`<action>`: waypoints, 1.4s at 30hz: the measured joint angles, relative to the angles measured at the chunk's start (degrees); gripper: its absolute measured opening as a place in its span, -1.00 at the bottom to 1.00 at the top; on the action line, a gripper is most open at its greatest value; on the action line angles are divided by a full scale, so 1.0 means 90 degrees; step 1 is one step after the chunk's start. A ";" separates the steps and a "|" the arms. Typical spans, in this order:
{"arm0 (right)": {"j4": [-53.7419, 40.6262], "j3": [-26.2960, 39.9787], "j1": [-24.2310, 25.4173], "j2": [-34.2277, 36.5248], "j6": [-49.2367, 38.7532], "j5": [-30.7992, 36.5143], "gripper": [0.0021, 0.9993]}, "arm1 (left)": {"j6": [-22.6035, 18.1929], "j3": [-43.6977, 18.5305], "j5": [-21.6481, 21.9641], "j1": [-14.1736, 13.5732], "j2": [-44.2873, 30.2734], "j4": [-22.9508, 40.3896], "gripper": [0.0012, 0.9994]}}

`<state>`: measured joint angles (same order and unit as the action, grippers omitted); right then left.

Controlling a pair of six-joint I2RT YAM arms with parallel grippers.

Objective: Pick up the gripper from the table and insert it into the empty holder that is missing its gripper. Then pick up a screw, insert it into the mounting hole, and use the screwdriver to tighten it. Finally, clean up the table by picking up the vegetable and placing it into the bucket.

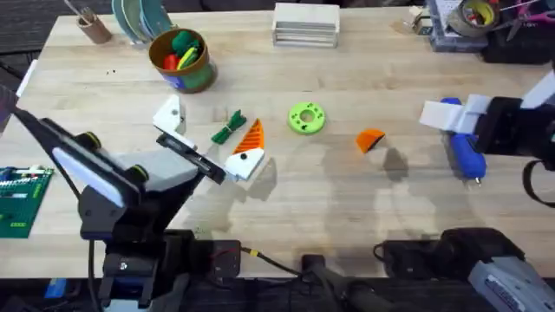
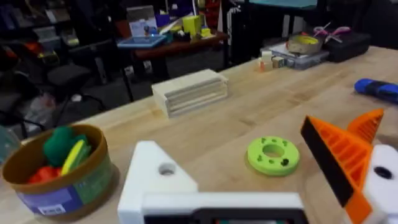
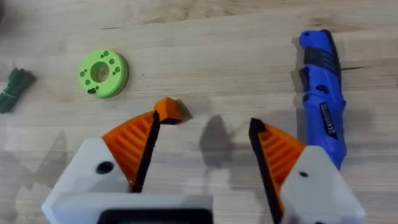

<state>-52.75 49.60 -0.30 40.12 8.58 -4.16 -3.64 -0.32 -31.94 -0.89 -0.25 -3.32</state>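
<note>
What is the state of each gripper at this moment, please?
Left gripper: open, holding nothing; one holder has no orange finger.
Right gripper: open, holding nothing; the loose orange gripper lies by its finger.

Loose orange gripper (image 1: 370,139) lies on bare wood mid-table, open on all sides. Nearest clutter: green ring disc (image 1: 306,118) to its left, blue screwdriver (image 1: 464,149) well to its right. Vegetable (image 1: 229,128) is boxed in, just beside the left gripper (image 1: 211,139), between its white holder (image 1: 170,115) and orange finger. Bucket (image 1: 181,60) stands apart; its rim is unobstructed.
</note>
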 joint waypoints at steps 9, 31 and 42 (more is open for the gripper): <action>0.0000 0.0000 0.0000 0.0000 0.0000 0.0000 0.86 | 0.0000 -0.0002 -0.0002 0.0000 -0.0007 0.0690 0.99; 0.0000 0.0000 0.0000 0.0000 0.0000 0.0000 0.86 | 0.0000 0.0000 -0.0002 0.0000 -0.0005 0.0690 0.99; 0.0000 0.0000 0.0000 0.0000 0.0000 0.0000 0.86 | 0.0000 -0.0001 -0.0002 0.0000 -0.0007 0.0690 0.99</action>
<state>-52.75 49.60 -0.30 40.12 8.58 -4.16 -3.64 -0.33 -31.97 -0.89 -0.32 2.90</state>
